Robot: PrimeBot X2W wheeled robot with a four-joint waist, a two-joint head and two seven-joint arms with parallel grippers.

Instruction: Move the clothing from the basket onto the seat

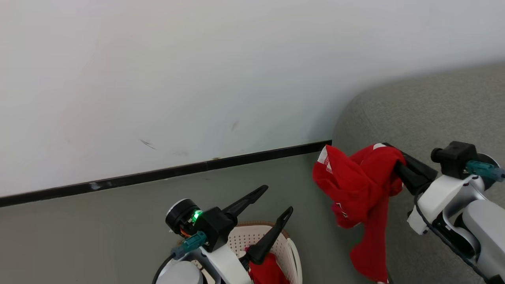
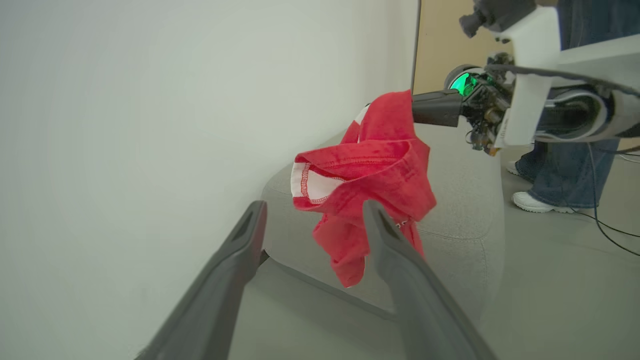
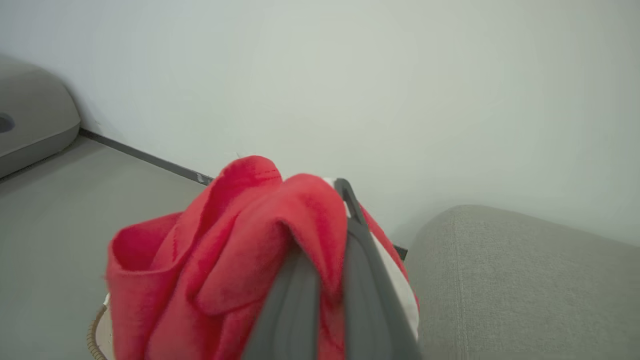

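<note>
A red garment with white trim (image 1: 359, 185) hangs bunched from my right gripper (image 1: 391, 157), which is shut on it, in the air beside the rounded end of the grey sofa (image 1: 426, 106). In the right wrist view, cloth (image 3: 225, 240) wraps the right gripper (image 3: 325, 220), hiding one fingertip. My left gripper (image 1: 278, 198) stands open and holds nothing above the cream basket (image 1: 252, 236). More red clothing (image 1: 268, 272) lies in the basket. The left wrist view looks between the left gripper's fingers (image 2: 255, 215) at the hanging garment (image 2: 375, 170) and the sofa (image 2: 465, 200).
A white wall with a black skirting board (image 1: 165, 171) runs close behind the basket and sofa. A person's legs in jeans and white shoes (image 2: 565, 170) stand past the sofa. A low grey rounded object (image 3: 30, 120) lies on the floor by the wall.
</note>
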